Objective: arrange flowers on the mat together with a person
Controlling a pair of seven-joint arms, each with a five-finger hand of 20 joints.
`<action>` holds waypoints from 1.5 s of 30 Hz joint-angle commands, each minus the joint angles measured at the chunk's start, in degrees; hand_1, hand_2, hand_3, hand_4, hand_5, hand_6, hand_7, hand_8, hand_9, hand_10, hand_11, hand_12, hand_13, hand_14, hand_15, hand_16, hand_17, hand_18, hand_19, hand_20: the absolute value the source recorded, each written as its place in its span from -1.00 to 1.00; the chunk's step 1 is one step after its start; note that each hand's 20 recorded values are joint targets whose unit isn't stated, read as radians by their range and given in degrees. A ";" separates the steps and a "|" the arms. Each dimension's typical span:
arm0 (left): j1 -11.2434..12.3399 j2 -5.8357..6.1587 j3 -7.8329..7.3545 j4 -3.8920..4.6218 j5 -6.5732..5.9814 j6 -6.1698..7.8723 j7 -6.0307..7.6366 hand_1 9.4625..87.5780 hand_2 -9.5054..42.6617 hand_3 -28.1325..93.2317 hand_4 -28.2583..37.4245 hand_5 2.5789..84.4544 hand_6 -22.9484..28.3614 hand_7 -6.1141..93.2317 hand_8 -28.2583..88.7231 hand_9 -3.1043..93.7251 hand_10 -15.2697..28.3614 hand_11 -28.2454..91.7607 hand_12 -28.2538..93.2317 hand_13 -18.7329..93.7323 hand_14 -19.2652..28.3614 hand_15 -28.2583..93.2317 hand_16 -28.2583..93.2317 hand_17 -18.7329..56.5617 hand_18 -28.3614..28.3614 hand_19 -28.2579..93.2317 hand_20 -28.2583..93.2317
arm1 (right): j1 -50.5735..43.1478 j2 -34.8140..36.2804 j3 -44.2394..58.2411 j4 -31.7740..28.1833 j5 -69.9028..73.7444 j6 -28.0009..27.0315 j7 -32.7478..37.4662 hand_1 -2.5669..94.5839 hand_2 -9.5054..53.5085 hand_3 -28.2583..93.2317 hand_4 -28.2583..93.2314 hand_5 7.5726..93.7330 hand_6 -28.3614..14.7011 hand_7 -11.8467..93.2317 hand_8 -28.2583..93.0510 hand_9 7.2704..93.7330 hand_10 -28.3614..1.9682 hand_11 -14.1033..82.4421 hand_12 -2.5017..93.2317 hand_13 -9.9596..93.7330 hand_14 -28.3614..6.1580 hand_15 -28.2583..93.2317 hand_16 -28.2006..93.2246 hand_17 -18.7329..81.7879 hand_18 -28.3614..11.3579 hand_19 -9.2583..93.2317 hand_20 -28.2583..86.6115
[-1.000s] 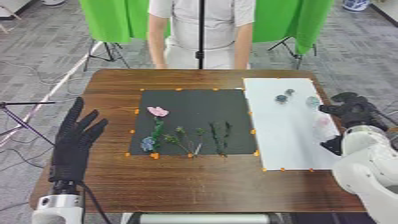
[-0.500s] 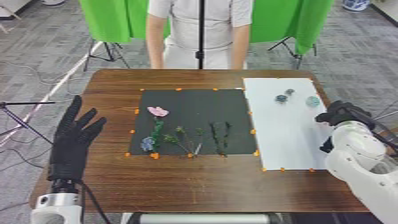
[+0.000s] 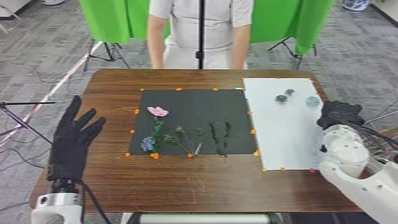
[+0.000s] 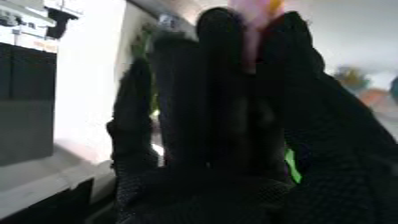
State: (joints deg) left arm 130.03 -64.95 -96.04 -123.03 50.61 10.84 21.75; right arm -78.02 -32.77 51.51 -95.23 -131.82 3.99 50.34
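R hand (image 3: 341, 114) has pink flower (image 4: 253, 25) pinched btwn thumb & fingers nr white sheet's (image 3: 282, 130) right edge; prob best w/ light grip, carried high to mat (image 3: 187, 102), then lowered slowly by a dark stem (image 3: 227, 131).

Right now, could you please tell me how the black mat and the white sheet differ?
The black mat is wider than it is deep, while the white sheet is longer and narrower. The mat bears a pink flower and green stems; the sheet holds small grey-blue blooms. Both lie flat with orange marks along their edges.
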 commanded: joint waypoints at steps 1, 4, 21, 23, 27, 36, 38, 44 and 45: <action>0.62 -0.72 -0.22 -0.15 0.01 -0.36 -0.85 -0.69 -0.48 0.71 -1.00 -0.49 -0.27 -0.62 -0.69 -0.35 0.27 -0.37 -0.30 -0.23 0.61 -0.14 -0.54 -0.75 0.96 0.25 -0.51 | -1.04 0.20 0.10 -1.15 -2.61 3.49 0.31 0.27 -0.92 0.41 -1.00 0.52 0.61 -0.16 -0.59 0.79 0.55 -0.06 -0.30 0.57 0.48 0.59 -0.16 -0.18 -0.50 0.65 0.23; 0.96 -0.76 -0.57 -0.34 -0.12 -0.05 -0.35 -0.69 -0.48 0.72 -1.00 -0.49 -0.26 -0.62 -0.69 -0.35 0.27 -0.37 -0.30 -0.23 0.61 -0.14 -0.54 -0.75 0.96 0.25 -0.51 | -0.54 -0.18 0.63 -3.69 -3.79 7.29 0.67 0.27 -0.93 0.42 -1.00 0.53 0.61 -0.17 -0.59 0.79 0.55 -0.07 -0.30 0.57 0.48 0.59 -0.16 -0.18 -0.49 0.65 0.24; 4.57 -2.63 -2.91 -1.29 -1.97 0.48 -0.04 -0.72 -0.49 0.71 -1.00 -0.49 -0.26 -0.62 -0.69 -0.36 0.27 -0.37 -0.30 -0.23 0.62 -0.14 -0.54 -0.75 0.96 0.26 -0.51 | 25.04 -21.99 -23.92 -11.95 -3.16 6.83 -21.77 0.22 -0.97 0.51 -1.00 0.57 0.56 -0.20 -0.56 0.82 0.54 -0.09 -0.26 0.54 0.42 0.60 -0.13 -0.23 -0.48 0.63 0.25; 4.40 -2.62 -2.69 -1.23 -2.64 0.35 0.11 -0.72 -0.49 0.71 -1.00 -0.50 -0.26 -0.62 -0.69 -0.36 0.27 -0.37 -0.30 -0.23 0.61 -0.14 -0.54 -0.75 0.96 0.26 -0.51 | 25.63 -24.79 -25.50 -10.12 -3.56 4.29 -23.47 0.21 -0.97 0.52 -1.00 0.57 0.57 -0.20 -0.57 0.81 0.53 -0.07 -0.26 0.53 0.41 0.62 -0.13 -0.24 -0.48 0.63 0.26; 3.54 -2.12 -2.32 -0.84 -2.75 -0.56 -0.22 -0.71 -0.48 0.71 -1.00 -0.50 -0.26 -0.62 -0.69 -0.35 0.27 -0.37 -0.30 -0.23 0.62 -0.14 -0.54 -0.75 0.97 0.26 -0.51 | 28.12 -26.95 -31.02 -7.41 -3.73 4.33 -23.00 0.20 -0.97 0.52 -1.00 0.56 0.58 -0.20 -0.57 0.78 0.51 -0.04 -0.26 0.49 0.38 0.63 -0.13 -0.26 -0.47 0.61 0.26; 1.94 -2.11 -1.99 0.03 -2.50 -1.74 -0.83 -0.71 -0.49 0.72 -1.00 -0.50 -0.26 -0.62 -0.69 -0.35 0.27 -0.37 -0.31 -0.23 0.62 -0.14 -0.54 -0.75 0.97 0.27 -0.51 | 27.99 -27.26 -36.93 -3.69 -5.68 0.97 -25.14 0.19 -0.95 0.51 -1.00 0.53 0.63 -0.18 -0.60 0.74 0.51 -0.11 -0.24 0.46 0.38 0.54 -0.14 -0.31 -0.42 0.49 0.21; 1.71 -2.23 -1.66 0.15 -2.27 -1.65 -0.97 -0.71 -0.49 0.72 -1.00 -0.50 -0.26 -0.62 -0.69 -0.35 0.27 -0.37 -0.31 -0.23 0.62 -0.14 -0.54 -0.75 0.97 0.27 -0.52 | 27.15 -27.57 -36.35 -2.99 -6.57 -0.16 -25.87 0.18 -0.95 0.51 -1.00 0.53 0.64 -0.18 -0.60 0.73 0.52 -0.18 -0.22 0.43 0.41 0.50 -0.11 -0.32 -0.41 0.48 0.21; -0.25 -1.47 -0.75 1.02 -2.17 -2.44 -1.51 -0.70 -0.49 0.72 -1.00 -0.50 -0.26 -0.62 -0.69 -0.35 0.27 -0.36 -0.31 -0.23 0.62 -0.14 -0.54 -0.75 0.97 0.27 -0.52 | 29.82 -27.69 -39.84 -1.46 -5.94 -0.47 -23.43 0.15 -0.95 0.51 -1.00 0.52 0.68 -0.19 -0.62 0.70 0.52 -0.29 -0.20 0.39 0.40 0.45 -0.09 -0.35 -0.41 0.43 0.19; -0.19 -1.43 -0.74 1.03 -2.13 -2.62 -1.48 -0.70 -0.50 0.72 -1.00 -0.50 -0.26 -0.62 -0.69 -0.35 0.27 -0.36 -0.31 -0.23 0.62 -0.14 -0.54 -0.75 0.97 0.27 -0.52 | 29.87 -27.83 -39.91 -1.24 -6.18 -0.91 -23.26 0.14 -0.95 0.51 -1.00 0.52 0.68 -0.20 -0.62 0.69 0.52 -0.30 -0.20 0.38 0.40 0.45 -0.09 -0.35 -0.41 0.43 0.19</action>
State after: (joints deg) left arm 131.20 -66.86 -97.69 -122.95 48.32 9.52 21.23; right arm -49.99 -60.32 13.98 -97.69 -137.65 4.03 25.06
